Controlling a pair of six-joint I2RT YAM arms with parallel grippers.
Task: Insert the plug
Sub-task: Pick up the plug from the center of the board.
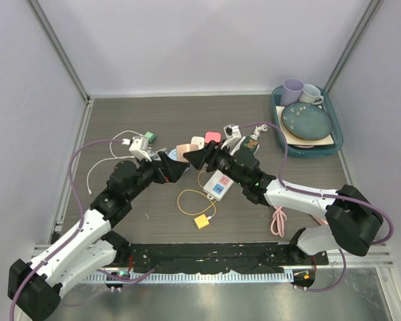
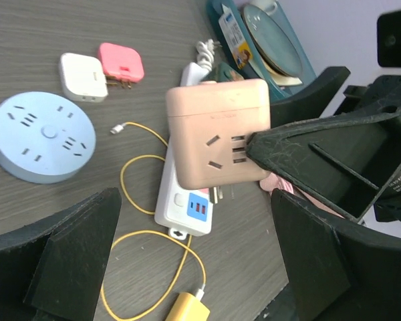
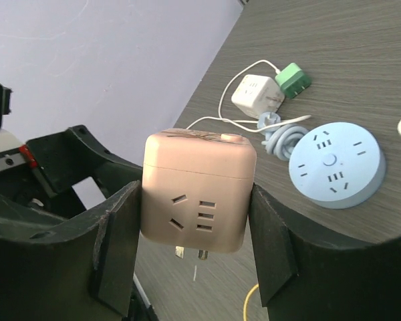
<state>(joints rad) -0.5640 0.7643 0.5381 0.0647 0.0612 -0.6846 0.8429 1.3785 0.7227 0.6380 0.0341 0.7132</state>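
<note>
Top view: a dark wood-grain counter point(image 1: 120, 117), walled at the sides and back, with my two arms meeting at its middle. My right jaws are clamped on the flanks of a pink cube adapter point(image 3: 197, 190), held in the air with its metal prongs point(image 3: 187, 253) pointing down. My left jaws stand wide apart and empty, facing the cube from 9 o'clock without touching it.

I judge this to be the hand-over step, from my right jaws to my left: the plug is lifted but not yet seated. A white power strip point(image 1: 216, 184) lies flat on the counter at 5 o'clock from the cube. The next move calls for closing my left jaws on the cube, then opening my right. My freed right jaws could then steady the strip.

For room: a teal tray point(image 1: 339, 137) of dishes sits well apart at 2 o'clock. A round blue socket hub point(image 3: 336, 164) lies near, at 9 o'clock from the cube. A yellow cable point(image 1: 190, 200) loops just beside the strip at 7 o'clock and could snag. Small chargers point(image 1: 212, 138) cluster at 12 o'clock. The walls are far.
</note>
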